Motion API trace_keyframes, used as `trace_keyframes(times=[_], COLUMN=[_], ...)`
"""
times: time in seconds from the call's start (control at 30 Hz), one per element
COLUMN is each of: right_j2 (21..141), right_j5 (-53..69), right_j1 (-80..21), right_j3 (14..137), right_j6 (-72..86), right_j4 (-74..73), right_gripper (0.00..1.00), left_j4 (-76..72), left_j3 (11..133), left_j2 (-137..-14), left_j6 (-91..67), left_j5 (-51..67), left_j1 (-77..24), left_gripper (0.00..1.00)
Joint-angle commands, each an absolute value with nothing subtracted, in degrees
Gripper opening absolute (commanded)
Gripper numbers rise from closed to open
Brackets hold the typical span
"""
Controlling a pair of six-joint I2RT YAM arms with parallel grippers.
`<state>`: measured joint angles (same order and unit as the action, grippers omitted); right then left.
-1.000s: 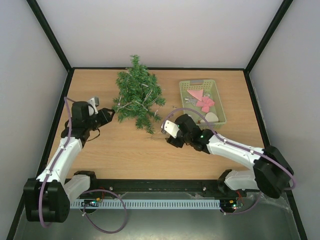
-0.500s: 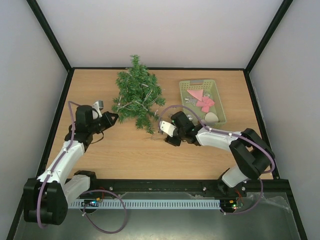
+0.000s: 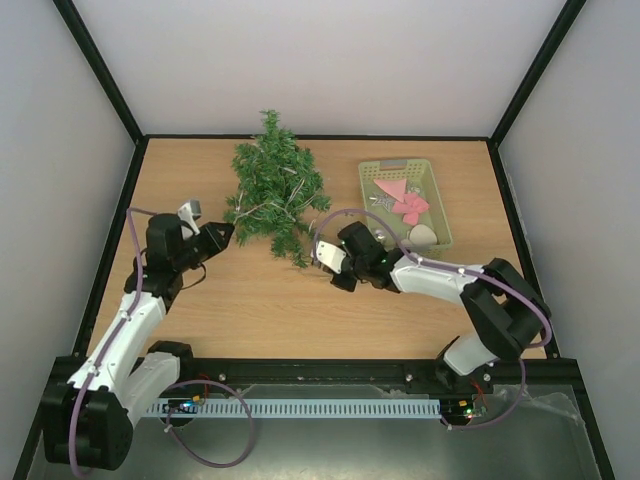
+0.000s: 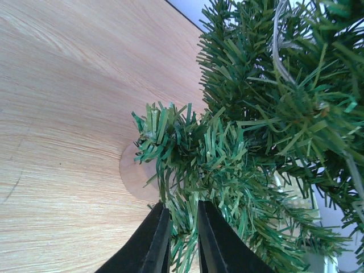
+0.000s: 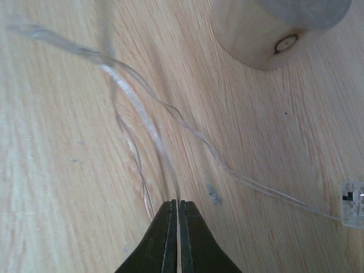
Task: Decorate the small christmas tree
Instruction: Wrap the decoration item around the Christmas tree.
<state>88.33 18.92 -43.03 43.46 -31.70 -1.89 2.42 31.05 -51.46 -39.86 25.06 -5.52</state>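
— Status, near end first?
— Left gripper (image 4: 181, 215) is empty, beside a tuft of low needles on the tree (image 3: 272, 190). Right gripper (image 5: 177, 206) is clamped on the thin wire (image 5: 142, 122), just short of the stump (image 5: 267, 40).
— How will the tree handle?
— Light and easy to tip, I'd judge. The branches are soft and springy (needles would bend or slip under a pull), so the stump or low trunk is the better hold.
— Where is it, and pointing how?
— On the table (image 3: 250, 300), left of the basket (image 3: 364, 195). The stump looks end-down, so I read the long axis as upright, tip up. From overhead the tip falls toward the back wall.
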Motion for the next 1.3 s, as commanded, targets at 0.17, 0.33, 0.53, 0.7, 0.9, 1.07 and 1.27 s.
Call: trace_keyframes(times=[0.17,0.33,0.53,0.7,0.9,1.07,1.27], right_j2=[77.1,76.1,74.7,76.4,87.7,101.1,108.4], right_j5=[15.7,14.9,10.5,12.1,1.6,-2.6,-5.5], right_j1=[-47.9,-50.5,-42.3,-35.0,-34.3,-33.6,-33.2], right_j3=[39.2,38.6,38.7,44.2,57.1,70.7,76.9], right_j6=[-26.8,-17.2,-17.3,-14.7,-4.9,7.4,15.7], right_j4=[-1.0,-1.0,0.3,-2.1,-8.3,-16.5,-15.2], right_gripper=[0.02,0.02,0.15,0.24,0.29,0.23,0.19], left_j4=[7.1,7.4,8.4,9.1,8.9,8.9,9.4], left_j3=[30.5,30.3,30.8,31.1,31.1,31.5,31.9], left_j2=[-47.7,-46.8,-45.6,-45.0,-44.3,-44.3,-43.9], left_j6=[-42.4,-42.6,-41.9,-41.7,-41.7,-41.6,-41.5], left_j5=[21.2,21.3,21.0,21.5,21.3,21.3,21.2], left_j1=[-5.7,-5.7,-5.7,-5.7,-5.7,-5.6,-5.6], left_gripper=[0.21,0.22,0.28,0.29,0.31,0.32,0.32])
